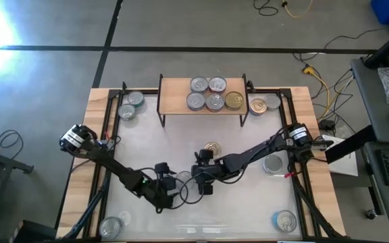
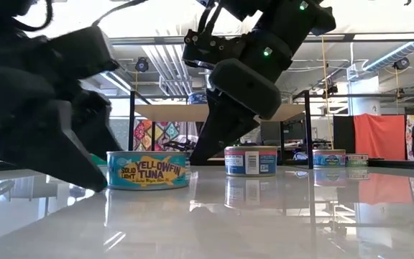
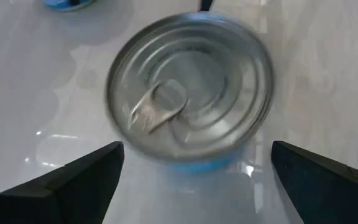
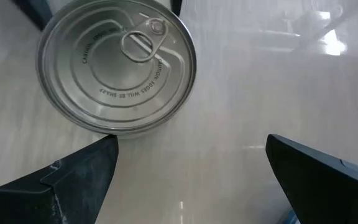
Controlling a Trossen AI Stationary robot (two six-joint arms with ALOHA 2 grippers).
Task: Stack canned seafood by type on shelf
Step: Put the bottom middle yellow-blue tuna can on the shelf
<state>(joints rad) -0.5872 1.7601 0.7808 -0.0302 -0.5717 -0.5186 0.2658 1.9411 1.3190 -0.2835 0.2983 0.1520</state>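
A silver-topped tin of canned seafood (image 3: pixel 188 87) with a blue and yellow side (image 2: pixel 148 170) stands upright on the white tabletop, near the middle. My left gripper (image 3: pixel 197 147) is open just on its left-near side (image 1: pixel 171 183), slanting down toward it. My right gripper (image 4: pixel 191 140) is open on the tin's right side (image 1: pixel 204 181), also slanting down, with the tin (image 4: pixel 117 65) ahead of its fingers. Neither gripper touches it. The shelf (image 1: pixel 174 91), a light-wood board on black legs, stands at the far middle and carries several silver-topped tins (image 1: pixel 206 93) and one gold-topped tin (image 1: pixel 234 100).
A gold-topped tin (image 1: pixel 212 147) stands just beyond my right gripper. Other tins stand at the far left (image 1: pixel 130 104), far right (image 1: pixel 265 104), right (image 1: pixel 273 163), near left (image 1: pixel 111 226) and near right (image 1: pixel 286 220). A black frame runs along the tabletop's wooden edges (image 1: pixel 93 121).
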